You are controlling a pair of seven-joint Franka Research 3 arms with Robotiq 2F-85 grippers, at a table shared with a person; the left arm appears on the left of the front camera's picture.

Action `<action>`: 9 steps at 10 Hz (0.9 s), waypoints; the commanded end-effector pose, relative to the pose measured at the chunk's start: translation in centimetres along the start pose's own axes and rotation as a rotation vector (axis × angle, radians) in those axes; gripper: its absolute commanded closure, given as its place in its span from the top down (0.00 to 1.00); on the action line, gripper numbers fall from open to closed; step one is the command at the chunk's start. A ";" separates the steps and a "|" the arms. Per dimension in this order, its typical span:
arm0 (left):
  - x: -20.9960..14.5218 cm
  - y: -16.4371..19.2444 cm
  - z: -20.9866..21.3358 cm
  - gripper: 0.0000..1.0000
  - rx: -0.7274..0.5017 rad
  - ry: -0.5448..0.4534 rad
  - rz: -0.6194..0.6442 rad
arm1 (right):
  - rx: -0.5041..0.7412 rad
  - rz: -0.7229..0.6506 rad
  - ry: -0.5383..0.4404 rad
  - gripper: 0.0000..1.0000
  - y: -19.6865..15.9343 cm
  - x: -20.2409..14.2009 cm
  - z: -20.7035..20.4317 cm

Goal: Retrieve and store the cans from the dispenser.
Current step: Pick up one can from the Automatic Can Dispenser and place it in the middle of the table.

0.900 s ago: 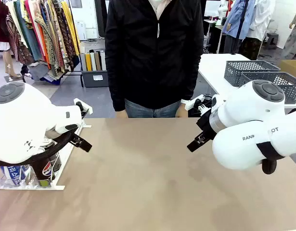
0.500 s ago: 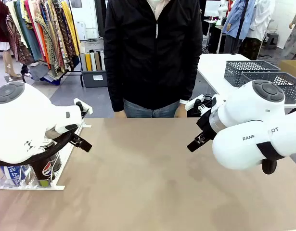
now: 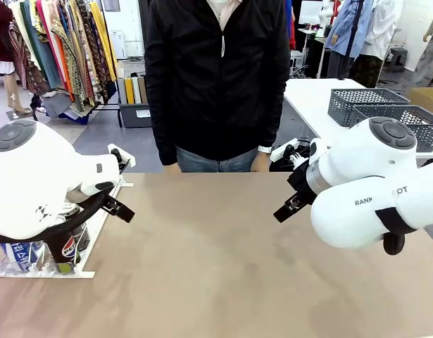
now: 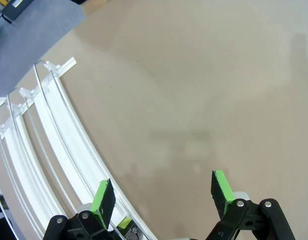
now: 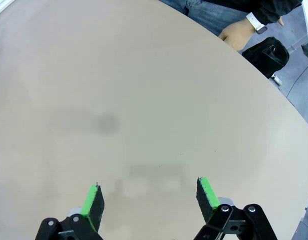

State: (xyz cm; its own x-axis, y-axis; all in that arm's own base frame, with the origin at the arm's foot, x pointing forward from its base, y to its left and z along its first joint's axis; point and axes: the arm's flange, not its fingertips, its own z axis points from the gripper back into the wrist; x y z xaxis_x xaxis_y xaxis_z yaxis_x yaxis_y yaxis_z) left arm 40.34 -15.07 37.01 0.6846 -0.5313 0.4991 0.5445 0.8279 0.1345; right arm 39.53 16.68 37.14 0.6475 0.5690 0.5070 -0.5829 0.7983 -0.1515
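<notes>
The cans sit at the near end of the dispenser (image 3: 103, 211), at the table's left edge. At least three show: a blue can (image 3: 19, 255) with white lettering, a black can (image 3: 68, 248) with a round red-white-blue logo and another dark can just behind it, all largely hidden behind the left arm (image 3: 33, 176). They appear to stand upright against the end stops. The dispenser is a flat white and clear rack, and in the left wrist view its long parallel lanes curve away bare.

The left gripper (image 4: 163, 189) hangs over the table (image 3: 216, 267) just beside the rack's inner rail, jaws spread wide and holding nothing. The right gripper (image 5: 150, 196) hovers over bare tabletop well apart from the rack, its green pads likewise parted and empty.

Over the last second only the person (image 3: 216, 77) has shifted, edging a little to the robot's left at the far edge. Neither arm has moved. So retrieval has probably not begun: no can is out yet, and the left gripper seems best placed to reach first.
</notes>
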 end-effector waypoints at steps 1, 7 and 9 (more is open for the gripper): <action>0.0 0.0 0.0 1.00 0.000 0.000 -0.001 | 0.000 0.000 0.000 1.00 0.0 0.0 0.0; 0.3 -0.2 0.8 1.00 -0.071 -0.011 -0.024 | 0.146 -0.019 0.008 1.00 -0.7 0.2 0.9; 1.1 -0.5 3.4 1.00 -0.249 0.005 -0.007 | 0.438 -0.233 0.027 1.00 -2.1 0.4 2.6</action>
State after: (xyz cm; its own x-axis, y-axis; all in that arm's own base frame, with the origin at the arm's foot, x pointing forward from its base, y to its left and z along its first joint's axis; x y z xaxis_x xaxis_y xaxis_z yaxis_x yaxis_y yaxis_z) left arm 38.60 -17.92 38.39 0.6636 -0.5483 0.5089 0.6300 0.7764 0.0151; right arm 37.96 18.46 38.21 0.7332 0.4844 0.4773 -0.6147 0.7722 0.1607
